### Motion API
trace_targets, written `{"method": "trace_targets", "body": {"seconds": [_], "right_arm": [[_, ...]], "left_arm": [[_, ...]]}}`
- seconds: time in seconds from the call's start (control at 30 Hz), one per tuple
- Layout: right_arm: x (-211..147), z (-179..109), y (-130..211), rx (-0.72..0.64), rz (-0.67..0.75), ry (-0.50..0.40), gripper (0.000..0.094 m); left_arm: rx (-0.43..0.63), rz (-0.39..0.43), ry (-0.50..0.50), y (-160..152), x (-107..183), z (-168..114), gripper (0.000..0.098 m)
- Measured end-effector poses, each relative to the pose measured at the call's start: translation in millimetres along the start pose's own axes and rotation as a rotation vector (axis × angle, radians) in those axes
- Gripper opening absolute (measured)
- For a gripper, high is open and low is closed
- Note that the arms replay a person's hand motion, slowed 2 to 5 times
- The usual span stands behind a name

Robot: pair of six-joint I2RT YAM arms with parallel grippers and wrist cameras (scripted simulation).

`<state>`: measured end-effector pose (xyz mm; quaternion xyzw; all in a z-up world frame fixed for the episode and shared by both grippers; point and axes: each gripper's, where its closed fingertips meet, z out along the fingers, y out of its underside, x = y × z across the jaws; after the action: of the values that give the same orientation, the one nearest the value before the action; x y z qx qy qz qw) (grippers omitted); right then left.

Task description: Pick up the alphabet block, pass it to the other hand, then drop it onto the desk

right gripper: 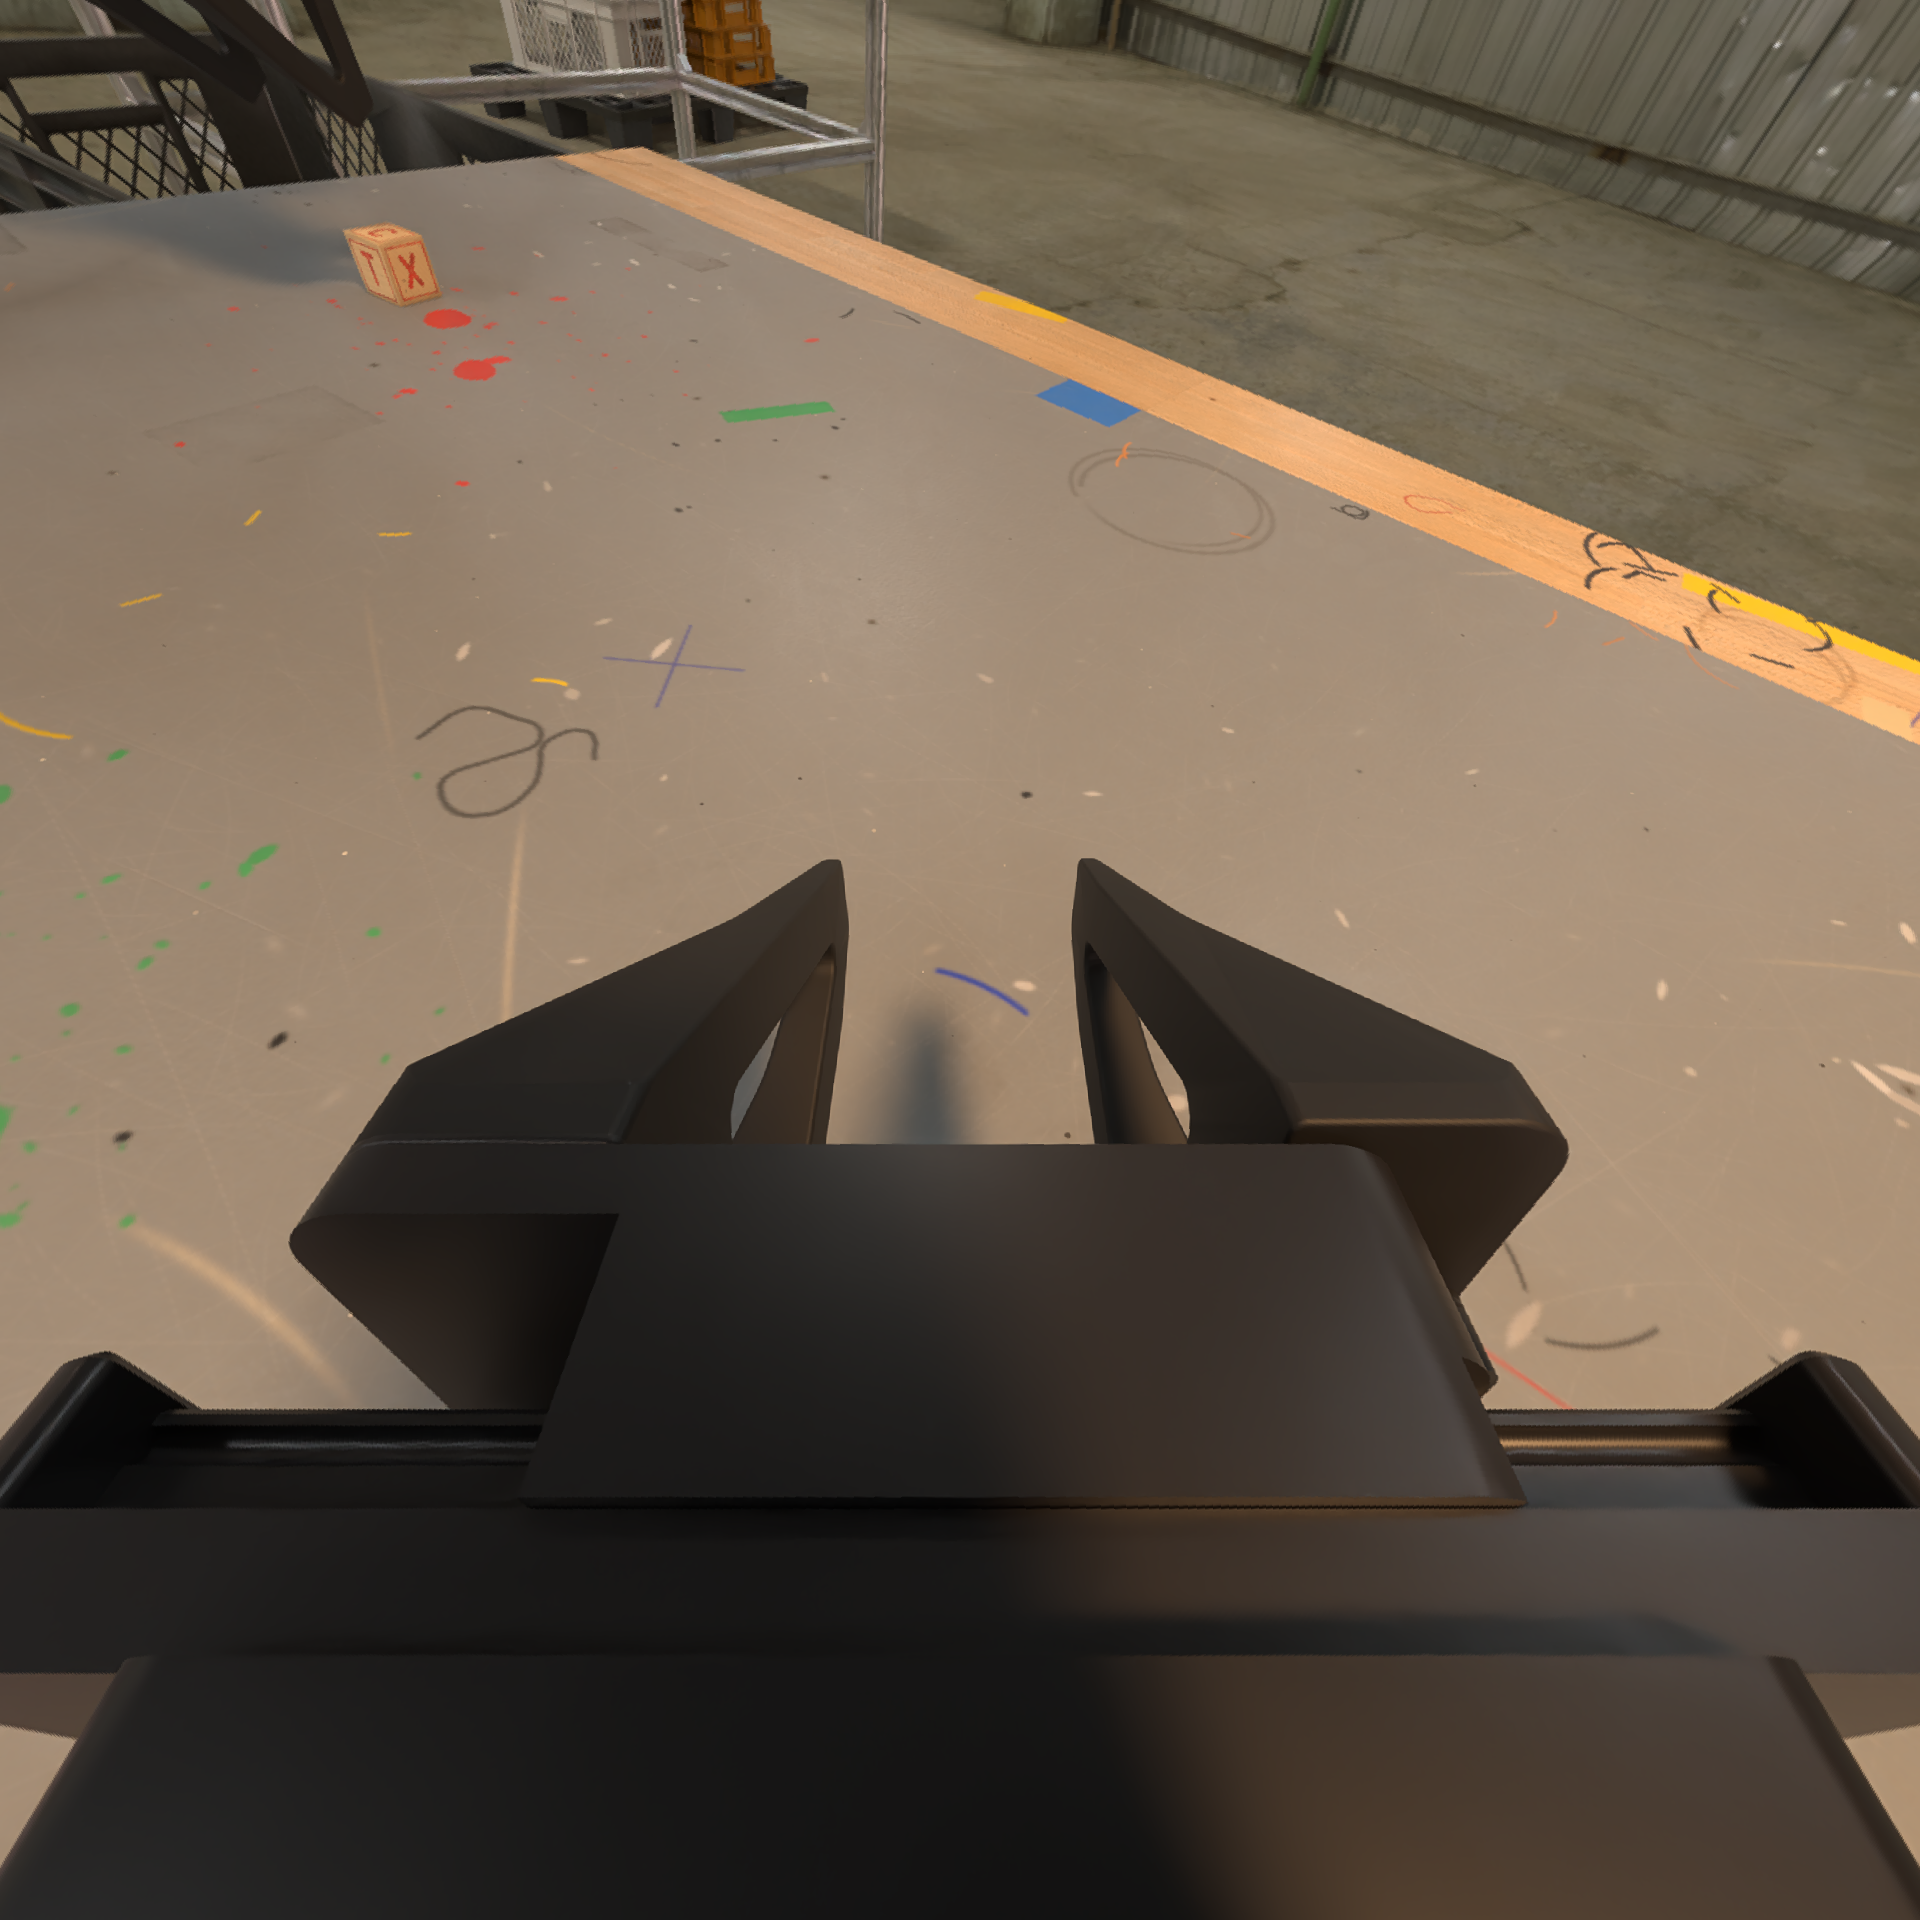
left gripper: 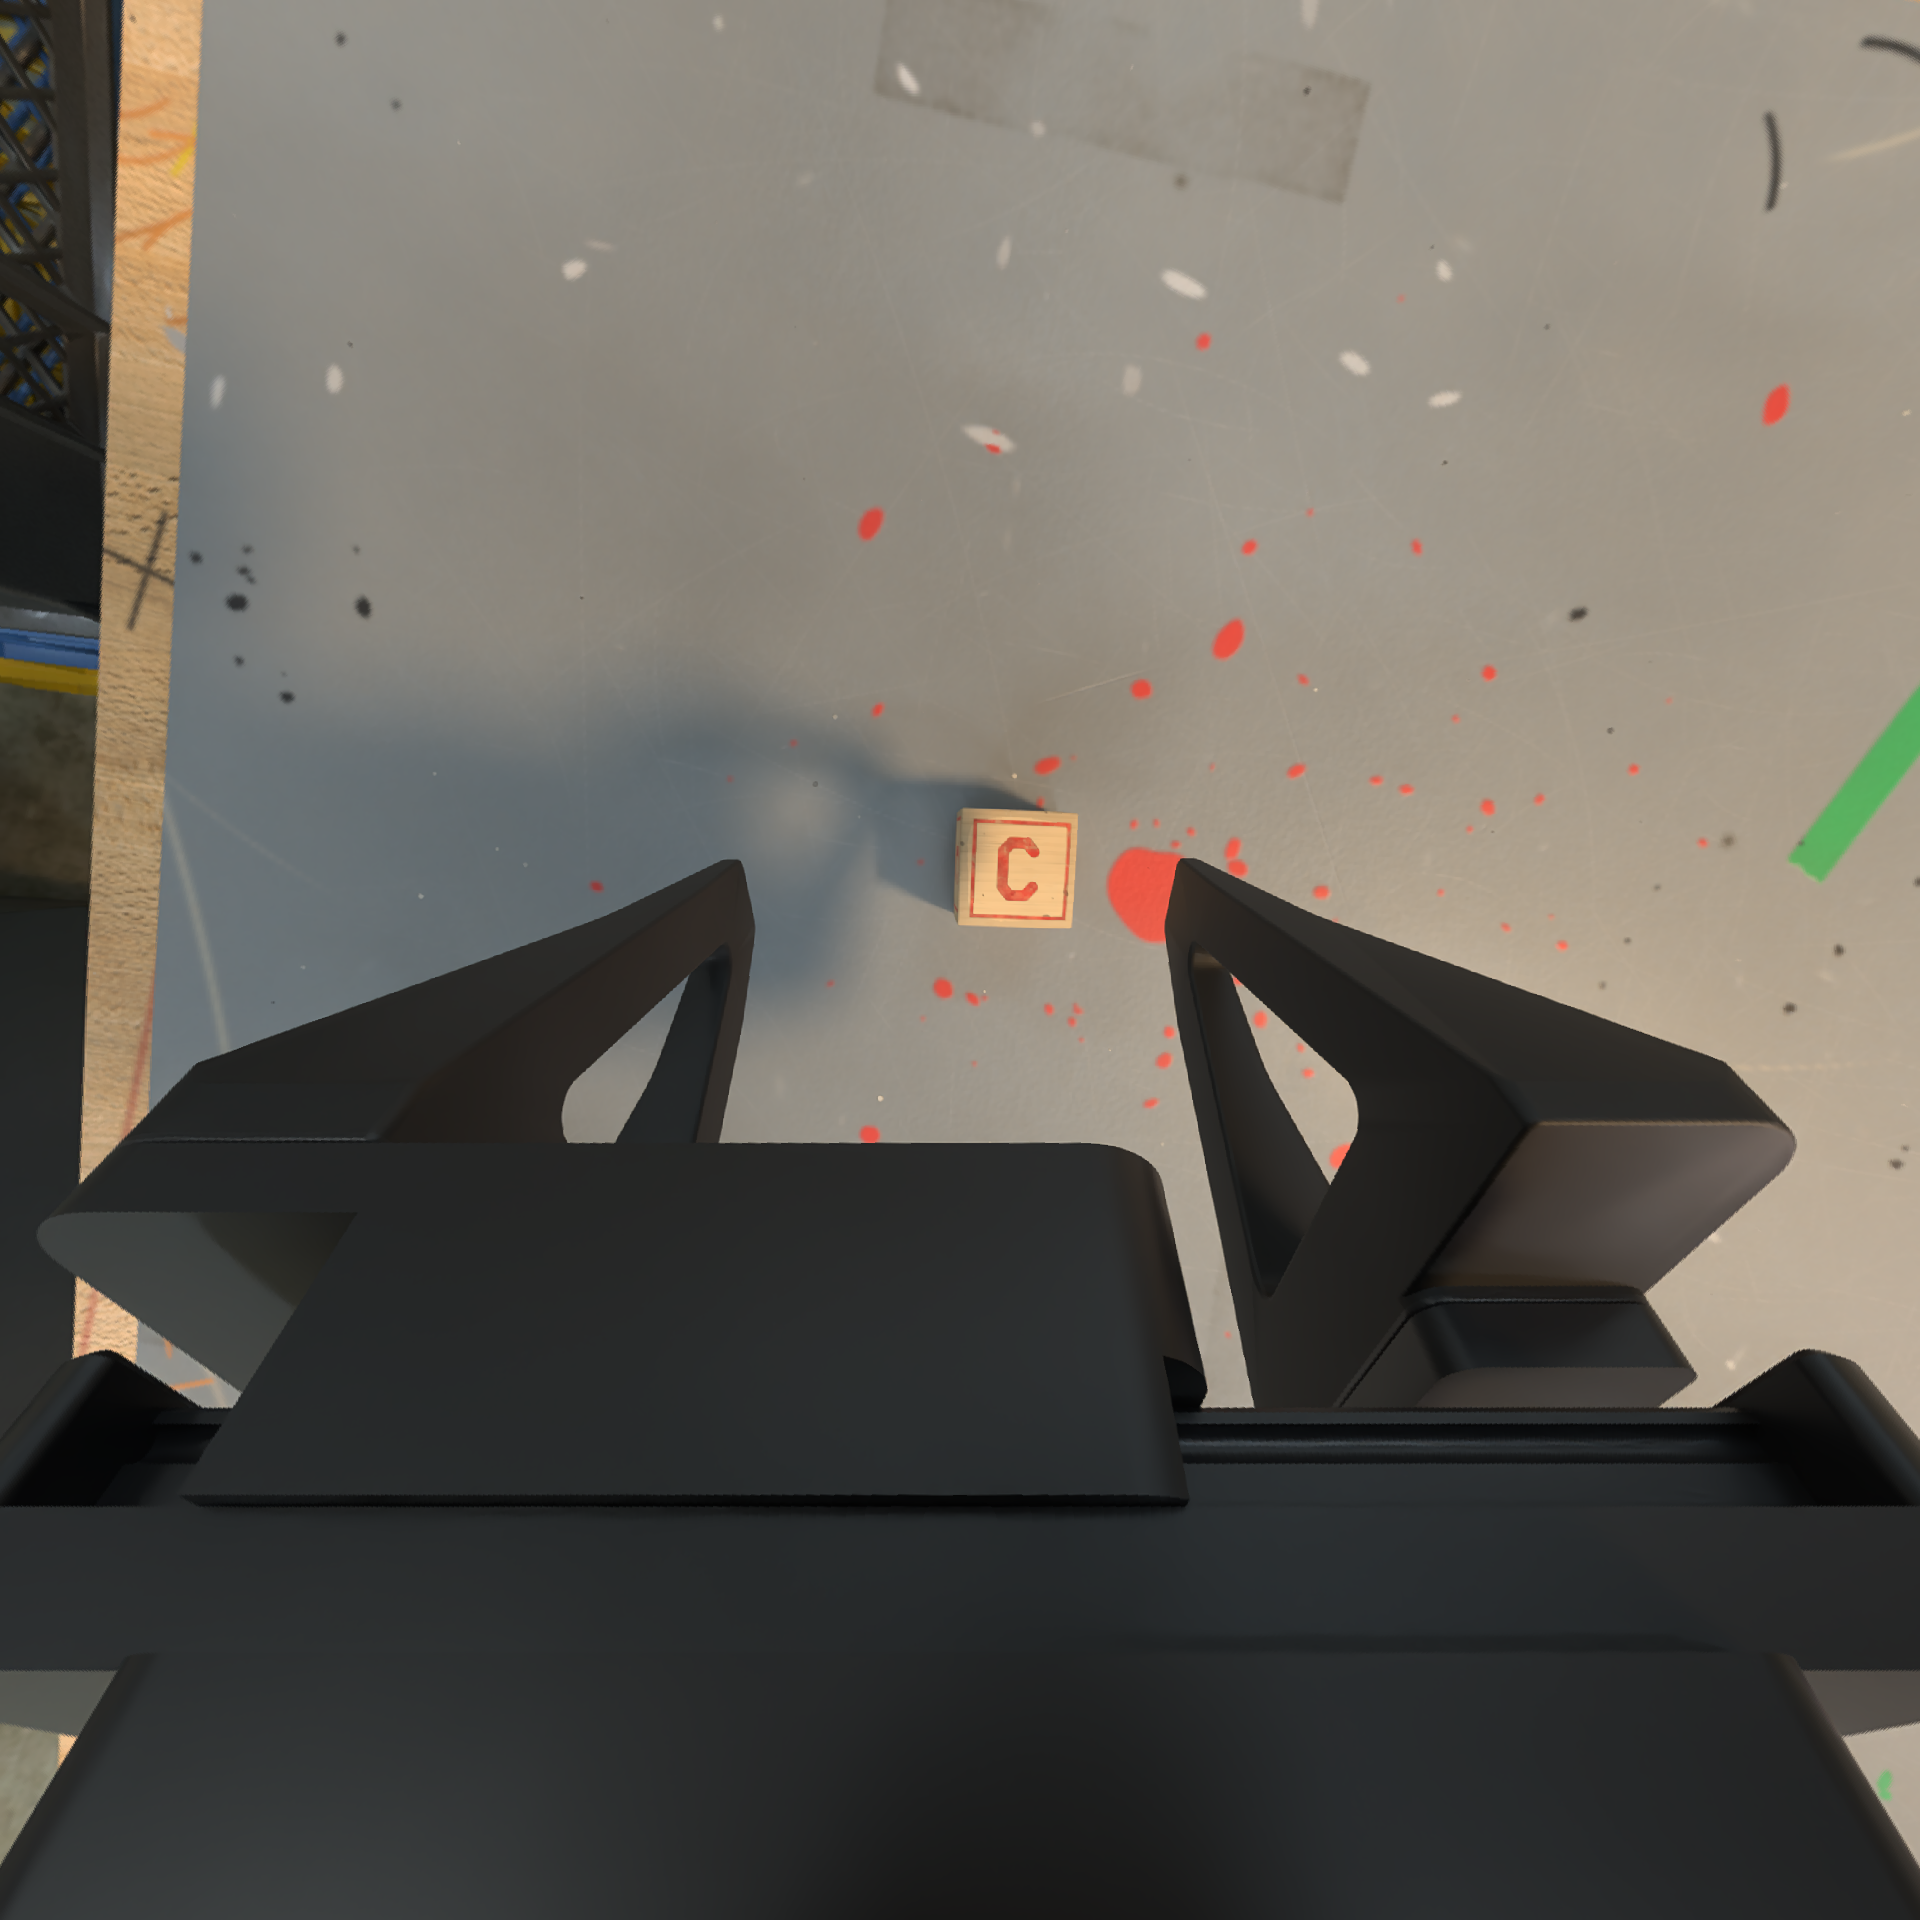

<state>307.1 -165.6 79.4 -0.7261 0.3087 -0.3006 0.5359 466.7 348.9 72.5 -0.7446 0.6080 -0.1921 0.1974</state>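
Observation:
The alphabet block [left gripper: 1016, 869] is a small wooden cube with red letters, resting on the grey desk [left gripper: 623, 468]. In the left wrist view it lies straight below, between my two fingertips and a little right of centre. My left gripper [left gripper: 958, 883] is open wide, empty, and well above the block. In the right wrist view the block [right gripper: 393, 265] sits far off at the upper left. My right gripper [right gripper: 961, 883] is open with a narrower gap, empty, and low over the desk [right gripper: 935, 623].
The grey desk top is spattered with red, green and white marks, with a green tape strip [left gripper: 1860, 795] and a wooden edge [right gripper: 1247, 416]. Black mesh crates [left gripper: 42, 208] stand past the left edge. A metal frame [right gripper: 779, 125] stands beyond the far edge.

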Motion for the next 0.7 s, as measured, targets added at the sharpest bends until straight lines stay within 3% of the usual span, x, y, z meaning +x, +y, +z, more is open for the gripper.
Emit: {"method": "trace_targets", "body": {"seconds": [0.7], "right_arm": [[2.8, -4.8, -4.0, 0.012, -0.005, 0.008, 0.0388]], "left_arm": [[-0.127, -0.004, 0.007, 12.2, 1.6, 31.8, 0.0614]]}}
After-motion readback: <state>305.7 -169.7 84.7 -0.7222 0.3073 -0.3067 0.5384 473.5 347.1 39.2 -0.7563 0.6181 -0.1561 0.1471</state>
